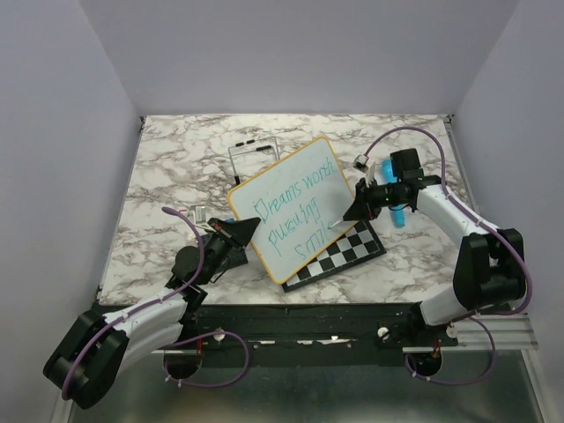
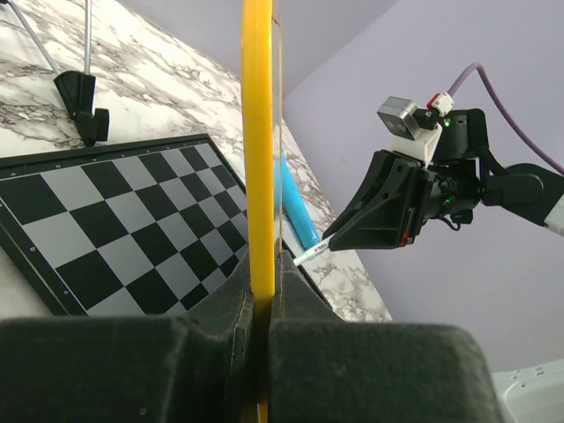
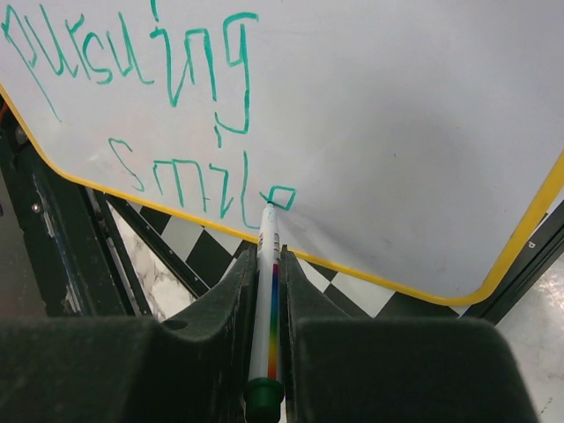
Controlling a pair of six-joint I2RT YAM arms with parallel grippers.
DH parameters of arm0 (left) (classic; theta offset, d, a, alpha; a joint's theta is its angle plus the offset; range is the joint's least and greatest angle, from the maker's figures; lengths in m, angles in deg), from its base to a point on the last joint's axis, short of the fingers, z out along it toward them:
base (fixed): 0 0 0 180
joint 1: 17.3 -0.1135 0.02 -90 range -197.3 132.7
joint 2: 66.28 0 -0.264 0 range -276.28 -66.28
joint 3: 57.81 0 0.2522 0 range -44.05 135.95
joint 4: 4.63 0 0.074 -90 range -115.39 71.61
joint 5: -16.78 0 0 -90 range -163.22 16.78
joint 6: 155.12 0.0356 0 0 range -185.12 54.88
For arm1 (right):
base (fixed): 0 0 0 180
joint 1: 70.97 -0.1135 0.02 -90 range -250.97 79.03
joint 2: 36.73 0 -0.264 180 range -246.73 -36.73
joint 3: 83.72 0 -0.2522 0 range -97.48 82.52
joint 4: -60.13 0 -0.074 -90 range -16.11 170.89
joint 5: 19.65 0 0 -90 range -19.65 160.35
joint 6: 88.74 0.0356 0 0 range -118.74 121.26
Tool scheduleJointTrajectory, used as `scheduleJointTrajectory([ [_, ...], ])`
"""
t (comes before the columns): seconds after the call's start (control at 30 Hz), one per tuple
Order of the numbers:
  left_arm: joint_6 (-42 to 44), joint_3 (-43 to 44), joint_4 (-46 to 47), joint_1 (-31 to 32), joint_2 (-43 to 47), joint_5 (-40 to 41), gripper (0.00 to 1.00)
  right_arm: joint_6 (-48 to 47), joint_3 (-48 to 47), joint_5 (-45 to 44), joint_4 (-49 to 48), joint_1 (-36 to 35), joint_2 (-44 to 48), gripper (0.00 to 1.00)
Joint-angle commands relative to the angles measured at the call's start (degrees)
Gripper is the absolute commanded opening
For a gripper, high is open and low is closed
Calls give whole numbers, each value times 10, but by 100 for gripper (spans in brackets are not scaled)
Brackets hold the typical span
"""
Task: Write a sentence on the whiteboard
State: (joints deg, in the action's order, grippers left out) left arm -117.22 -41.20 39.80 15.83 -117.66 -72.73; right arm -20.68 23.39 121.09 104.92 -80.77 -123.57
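Observation:
The whiteboard [image 1: 295, 204], white with a yellow frame, stands tilted above the chessboard. My left gripper [image 1: 236, 236] is shut on its yellow edge [image 2: 256, 176] at the lower left. The teal sentence [image 1: 295, 216] reads "Dreams worth pursuing smile" in three lines. In the right wrist view "pursuing" [image 3: 132, 62] and "smile" [image 3: 207, 181] show close up. My right gripper [image 1: 357, 207] is shut on a white marker [image 3: 267, 291] with a rainbow stripe and green cap end. Its tip touches the board at the last letter "e".
A black-and-white chessboard [image 1: 348, 251] lies under the whiteboard. A blue object [image 1: 394, 211] lies behind my right gripper. A metal stand [image 1: 251, 154] with black feet sits behind the whiteboard.

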Motion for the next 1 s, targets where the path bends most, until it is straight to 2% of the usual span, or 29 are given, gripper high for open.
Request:
scheduleJointTrajectory([
  [0.0, 9, -9, 53, 2, 5, -4, 0, -39, 2, -6, 34, -6, -13, 1],
  [0.53, 11, -11, 41, 2, 18, -4, 0, -43, 0, -36, 44, 20, -5, 0],
  [0.83, 16, -13, 39, 2, 19, -4, 0, -17, -47, 8, 46, 50, 13, 0],
  [0.97, 17, -14, 35, 2, 22, -4, 0, 1, -69, 36, 48, 59, 58, 1],
])
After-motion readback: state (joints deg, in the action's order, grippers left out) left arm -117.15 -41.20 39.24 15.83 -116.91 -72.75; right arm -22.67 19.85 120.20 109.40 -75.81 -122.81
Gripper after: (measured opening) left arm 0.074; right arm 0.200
